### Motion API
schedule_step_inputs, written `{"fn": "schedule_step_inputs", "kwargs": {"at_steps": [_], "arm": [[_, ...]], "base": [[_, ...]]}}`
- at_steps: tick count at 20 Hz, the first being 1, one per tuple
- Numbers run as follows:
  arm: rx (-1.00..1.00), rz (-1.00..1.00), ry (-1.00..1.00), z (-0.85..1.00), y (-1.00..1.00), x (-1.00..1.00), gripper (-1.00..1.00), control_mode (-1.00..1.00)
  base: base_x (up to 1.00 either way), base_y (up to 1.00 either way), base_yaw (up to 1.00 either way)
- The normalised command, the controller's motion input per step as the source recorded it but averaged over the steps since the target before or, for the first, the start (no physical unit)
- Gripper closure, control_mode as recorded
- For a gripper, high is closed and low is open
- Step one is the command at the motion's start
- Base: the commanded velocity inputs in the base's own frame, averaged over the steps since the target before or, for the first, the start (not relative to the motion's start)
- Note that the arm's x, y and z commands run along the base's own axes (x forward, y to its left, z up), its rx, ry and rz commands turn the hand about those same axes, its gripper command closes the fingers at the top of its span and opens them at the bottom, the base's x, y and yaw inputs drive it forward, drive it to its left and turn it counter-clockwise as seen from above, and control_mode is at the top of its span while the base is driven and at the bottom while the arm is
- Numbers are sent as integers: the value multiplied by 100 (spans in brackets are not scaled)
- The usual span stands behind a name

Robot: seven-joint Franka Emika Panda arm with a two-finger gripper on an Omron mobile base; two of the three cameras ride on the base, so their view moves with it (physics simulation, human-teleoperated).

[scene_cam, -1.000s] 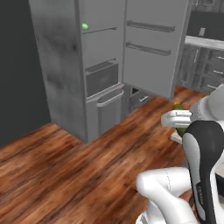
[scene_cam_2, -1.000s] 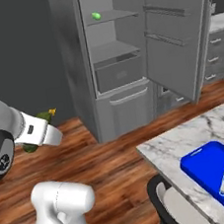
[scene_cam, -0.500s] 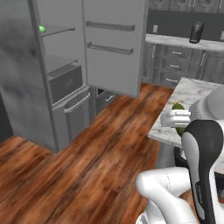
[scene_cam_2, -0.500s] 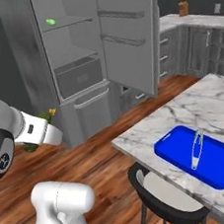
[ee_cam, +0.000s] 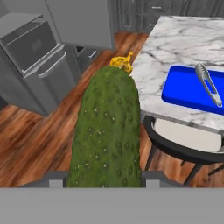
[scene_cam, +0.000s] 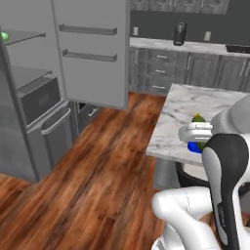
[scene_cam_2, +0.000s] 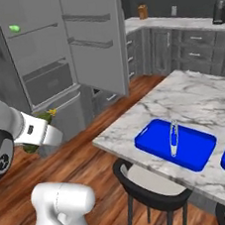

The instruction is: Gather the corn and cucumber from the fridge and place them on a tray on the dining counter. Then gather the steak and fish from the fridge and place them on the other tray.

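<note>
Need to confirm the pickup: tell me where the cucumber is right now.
The cucumber is held in the claw, off the floor in front of the open fridge, left of the dining counter and short of the blue tray.

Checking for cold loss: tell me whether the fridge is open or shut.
Open. The fridge has its door swung out, with door bins facing the room, and the corn shows on an inner shelf.
</note>
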Motion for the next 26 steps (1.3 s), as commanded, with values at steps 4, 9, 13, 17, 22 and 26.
{"fn": "schedule_step_inputs", "kwargs": {"at_steps": [4,9,13,17,22,26], "arm": [[0,0,0,0,0,0,100,100],[0,0,0,0,0,0,100,100],[0,0,0,0,0,0,100,100],[0,0,0,0,0,0,100,100],[0,0,0,0,0,0,100,100],[0,0,0,0,0,0,100,100]], "base": [[0,-31,-30],[-42,-37,-32],[-72,-21,-31],[-8,-22,-31],[8,-13,-29],[35,-10,-30]]}}
